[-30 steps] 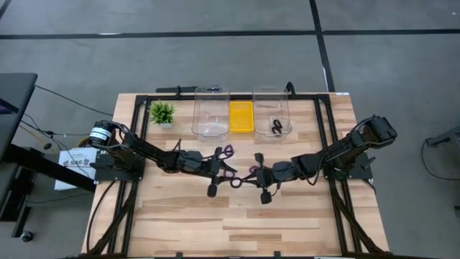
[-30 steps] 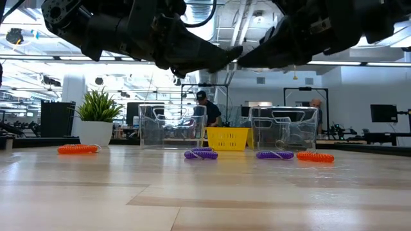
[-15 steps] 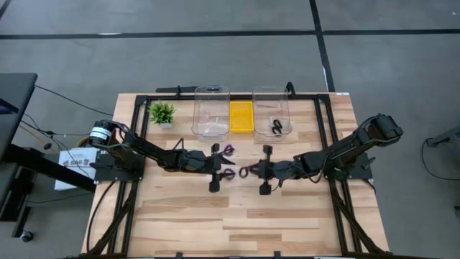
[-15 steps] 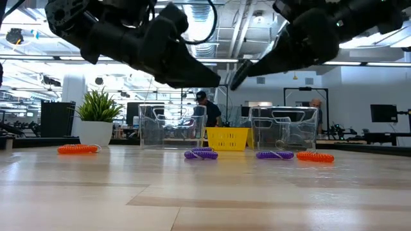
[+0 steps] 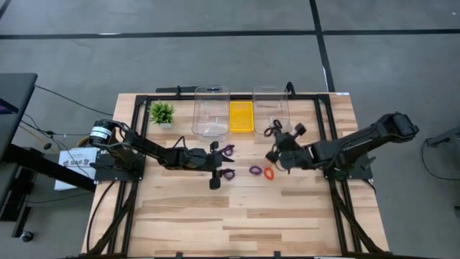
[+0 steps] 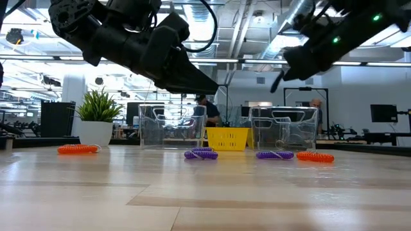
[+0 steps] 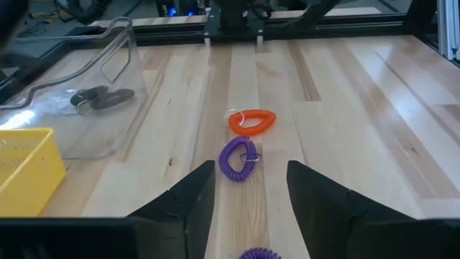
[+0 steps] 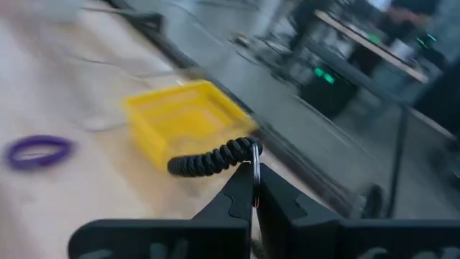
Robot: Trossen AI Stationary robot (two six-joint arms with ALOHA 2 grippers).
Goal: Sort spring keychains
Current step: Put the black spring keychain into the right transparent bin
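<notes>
Since a second ago, the right hand [image 5: 273, 144] is swinging away from the middle of the desk [image 5: 237, 216] toward the right-hand clear bin [image 5: 271, 101], and it is now hanging just in front of that bin. Its two fingers are pinched tight together on the metal ring of a black spring keychain [image 8: 212, 159], which is sticking out sideways from the fingertips in the right wrist view, with the yellow basket [image 8: 187, 119] behind it. Where that hand was working, a purple keychain [image 5: 255, 170] and a red-orange keychain [image 5: 269, 173] are now lying uncovered, side by side, near the centre of the desk.

Meanwhile the left hand [image 5: 215, 165] is staying low over the desk left of centre, barely shifting. Its fingers [image 7: 180, 205] are partly open and gripping nothing. Seen from its wrist, the purple keychain [image 7: 238, 158] is lying just ahead of the gap between them, with the red-orange one [image 7: 252, 121] right beyond it, and another purple coil [image 7: 259, 253] is peeking in close below. From above, two more purple keychains [image 5: 227, 150] are sitting beside this hand.

At the back of the desk, a left-hand clear bin [image 5: 210, 111], the yellow basket [image 5: 241, 116] and the right-hand bin are standing in a row, and a small green plant [image 5: 162, 112] is standing farther left. Dark keychains [image 7: 100, 98] are already resting inside the right-hand bin.
</notes>
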